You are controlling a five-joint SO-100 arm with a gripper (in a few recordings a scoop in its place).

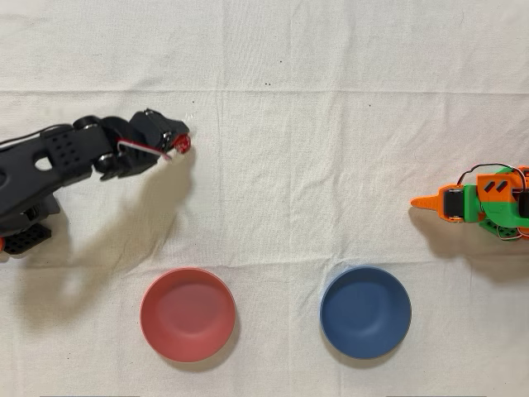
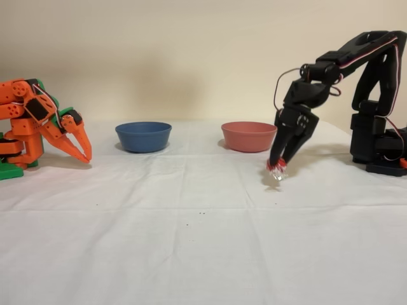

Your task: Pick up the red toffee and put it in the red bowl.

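Observation:
The red toffee (image 1: 183, 145) (image 2: 277, 168) is a small shiny red candy with clear wrapper ends, pinched at the tips of the black arm's gripper (image 1: 178, 143) (image 2: 277, 164). The gripper is shut on it and points down, and the toffee hangs just above the white cloth. The salmon-red bowl (image 1: 188, 313) (image 2: 248, 136) stands empty, toward the bottom of the overhead view below the gripper and just left of the gripper and farther back in the fixed view.
A dark blue bowl (image 1: 365, 312) (image 2: 143, 136) stands beside the red one. The idle orange arm (image 1: 479, 203) (image 2: 41, 127) rests at the right edge of the overhead view. A white cloth (image 1: 289, 99) covers the table.

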